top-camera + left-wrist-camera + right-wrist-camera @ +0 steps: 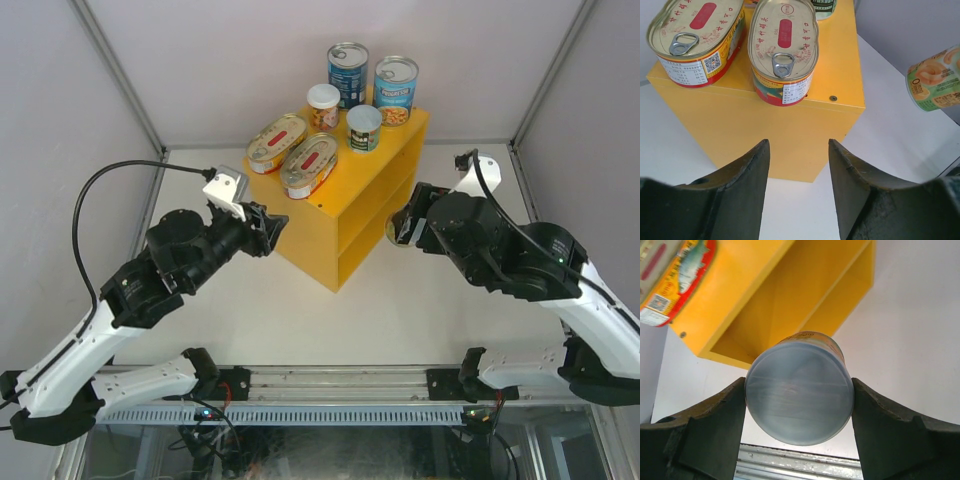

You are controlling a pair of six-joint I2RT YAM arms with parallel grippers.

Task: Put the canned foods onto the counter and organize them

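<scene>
Six cans point(312, 150) sit on the counter point(335, 235) top. My right gripper point(799, 390) clamps the last can point(800, 407) just beside the counter. My left gripper point(798, 146) hangs part-open, empty. One placement left.

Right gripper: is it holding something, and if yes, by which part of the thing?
The right gripper holds a small round can by its curved side wall, one finger pressing on each side; its pale flat end is left untouched.

Probably a lab test cell: bare white walls point(250, 60), aluminium rail point(340, 383).
</scene>
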